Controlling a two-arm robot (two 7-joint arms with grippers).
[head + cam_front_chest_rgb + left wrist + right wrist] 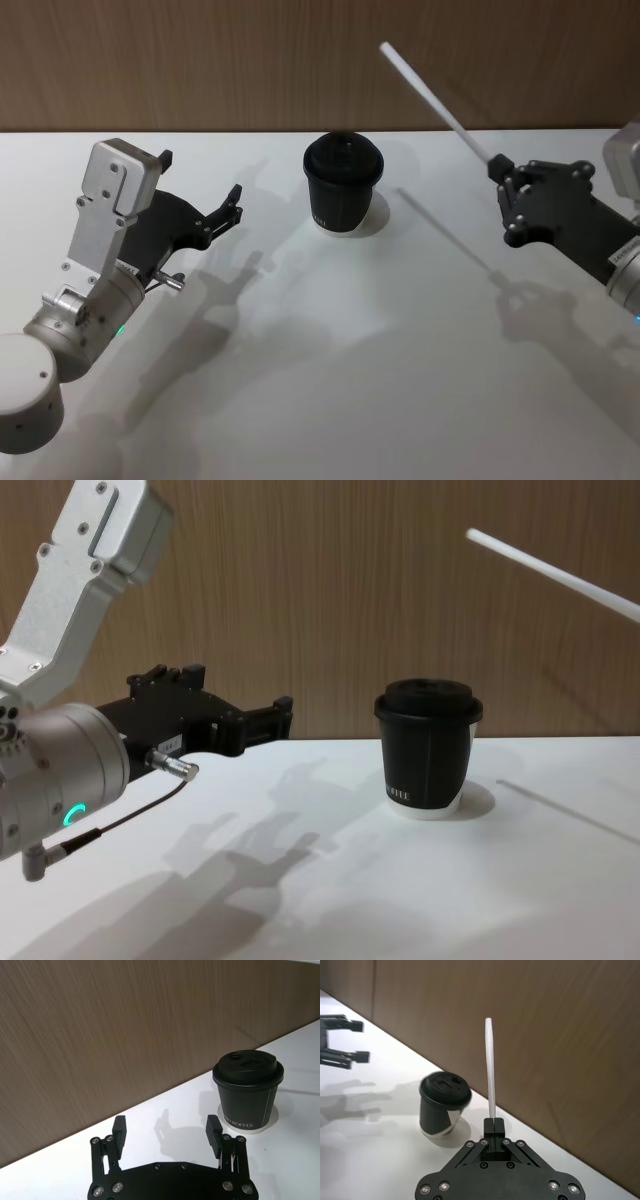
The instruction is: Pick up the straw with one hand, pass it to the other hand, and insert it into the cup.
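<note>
- My right pincer (495, 165) is closed on the straw (435, 95) at its lower end; it slants up above the worktop (350, 380), right of the cup (343, 185).
- My left pincer (200, 178) hangs wide open, empty, left of the cup.
- The straw looks light and crushable: I'd grip it mid-length, gently.
</note>
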